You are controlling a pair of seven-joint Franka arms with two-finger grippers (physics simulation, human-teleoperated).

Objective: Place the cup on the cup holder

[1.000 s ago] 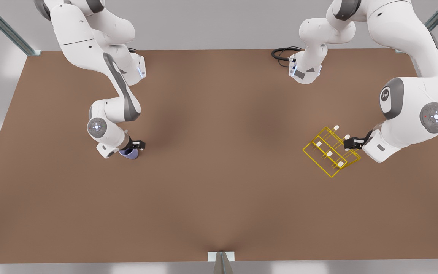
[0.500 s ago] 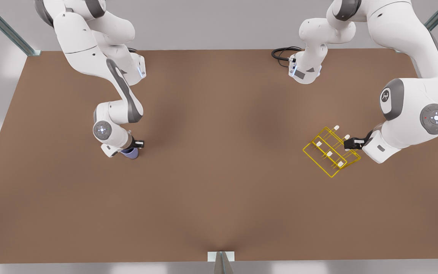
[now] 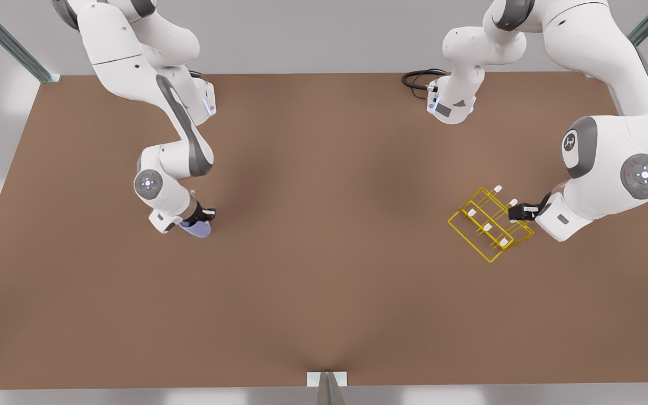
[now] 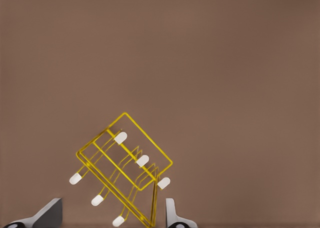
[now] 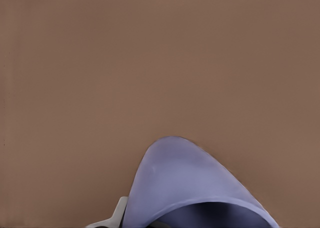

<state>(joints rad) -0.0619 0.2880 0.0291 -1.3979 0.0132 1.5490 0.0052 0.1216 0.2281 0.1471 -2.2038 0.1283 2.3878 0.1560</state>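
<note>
Right hand point(image 3: 203, 216) clamps cup point(image 3: 196, 228) at front view's left, just above table point(image 3: 324, 292). Left hand point(image 3: 518, 212) spread open around holder point(image 3: 487, 225) edge, front view's right. Cup looks light, rigid, smooth; grip by wall near rim.

Flat matte brown desk point(image 3: 324, 292), pale grey wall point(image 3: 313, 34) behind, angled grey-green metal struts point(image 3: 9, 42) at both back corners.

brown table point(image 3: 324, 292), black cable point(image 3: 417, 79)
</note>
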